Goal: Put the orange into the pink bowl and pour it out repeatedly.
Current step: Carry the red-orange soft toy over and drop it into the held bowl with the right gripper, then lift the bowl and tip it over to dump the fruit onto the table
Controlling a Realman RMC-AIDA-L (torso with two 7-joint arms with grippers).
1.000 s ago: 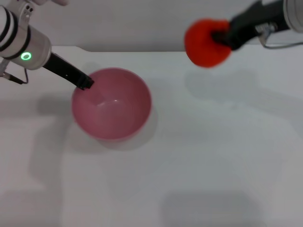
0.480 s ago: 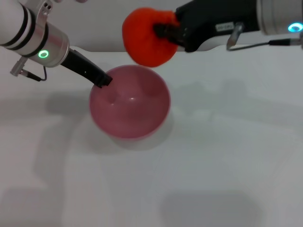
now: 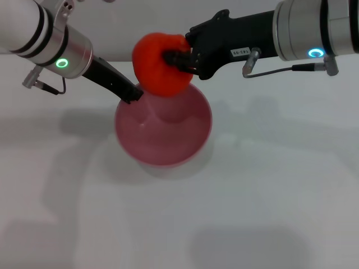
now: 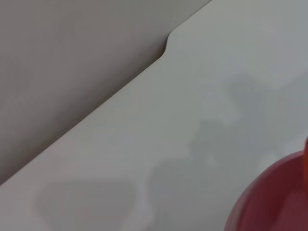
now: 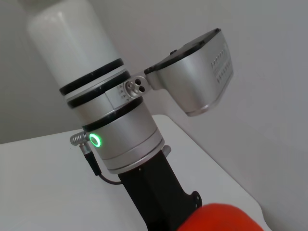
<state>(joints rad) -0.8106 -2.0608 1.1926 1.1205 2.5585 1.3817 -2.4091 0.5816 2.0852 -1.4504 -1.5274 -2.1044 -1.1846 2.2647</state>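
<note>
The pink bowl [image 3: 166, 150] is held above the white table, left of centre in the head view. My left gripper [image 3: 132, 94] is shut on the bowl's far-left rim. The orange [image 3: 157, 66] hangs just above the bowl's far rim, held from the right by my right gripper [image 3: 175, 59], which is shut on it. The left wrist view catches only part of the bowl's wall [image 4: 276, 199]. In the right wrist view the orange [image 5: 221, 219] shows at the edge, with the left arm [image 5: 115, 139] beyond it.
The white table [image 3: 252, 196] spreads out around the bowl, and its far edge [image 3: 118, 58] runs behind both arms. The left wrist view shows a notch in the table edge [image 4: 166, 45]. No other objects show.
My right gripper carried the orange leftward from the far right to just over the bowl. My left gripper moved right and slightly nearer, bringing the bowl with it.
</note>
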